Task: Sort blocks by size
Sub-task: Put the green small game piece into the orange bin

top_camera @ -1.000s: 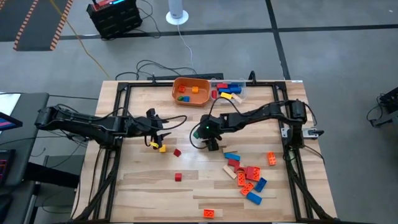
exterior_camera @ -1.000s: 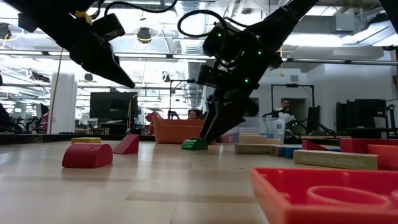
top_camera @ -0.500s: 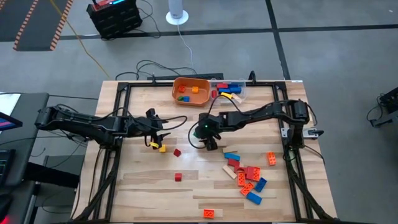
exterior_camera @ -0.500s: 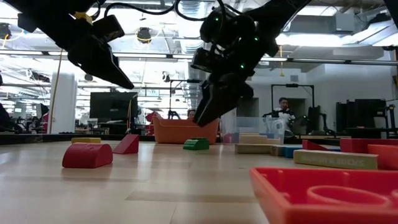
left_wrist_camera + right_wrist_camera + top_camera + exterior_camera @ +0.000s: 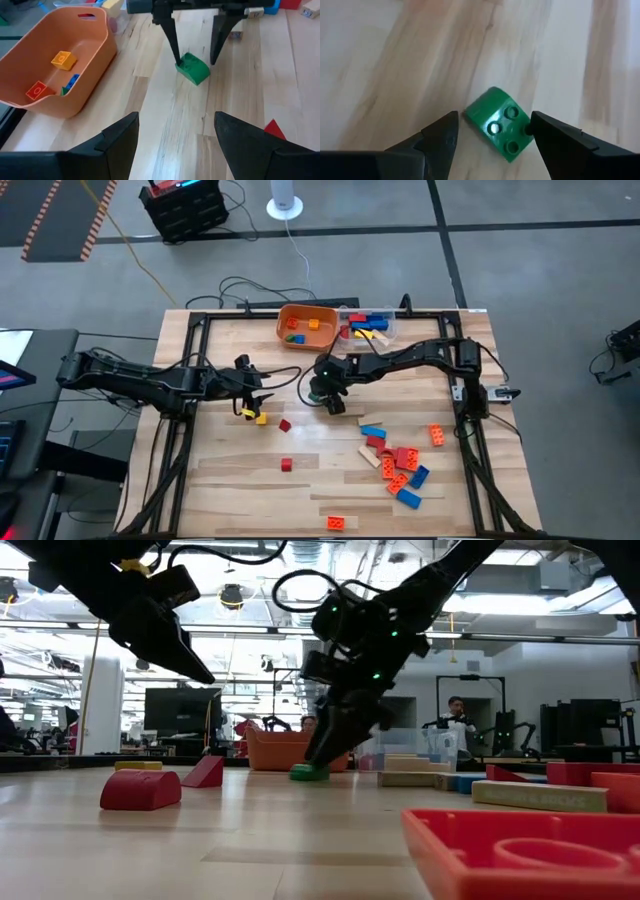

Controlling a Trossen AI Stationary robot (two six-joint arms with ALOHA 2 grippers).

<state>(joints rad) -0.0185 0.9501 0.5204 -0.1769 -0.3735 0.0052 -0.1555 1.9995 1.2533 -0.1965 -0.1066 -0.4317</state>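
Observation:
A green block (image 5: pixel 500 131) with a rounded edge and four studs lies flat on the table; it also shows in the left wrist view (image 5: pixel 192 68) and the low view (image 5: pixel 310 772). My right gripper (image 5: pixel 492 127) is open, low over it, with one finger on each side. It stands mid-table, in front of the orange bowl (image 5: pixel 307 327). My left gripper (image 5: pixel 175 135) is open and empty, raised above the table at the left (image 5: pixel 262 402), facing the green block. A small yellow block lies under it. My right gripper points down with its fingers on either side of the green block, which lies flat on the table. One fingertip (image 5: pixel 532 131) stands right at the block's corner. I cannot tell whether it touches the block.
The orange bowl holds a few small blocks. A clear container (image 5: pixel 368 325) beside it holds longer ones. Small red blocks (image 5: pixel 284 425) lie mid-table. A cluster of red, blue, orange and tan blocks (image 5: pixel 398 465) lies front right. An orange block (image 5: pixel 337 523) sits at the near edge.
My right gripper has risen from beside the green block, shifted a little toward the table's left and far side, and come down again with its fingers astride the block. The block stays on the table.

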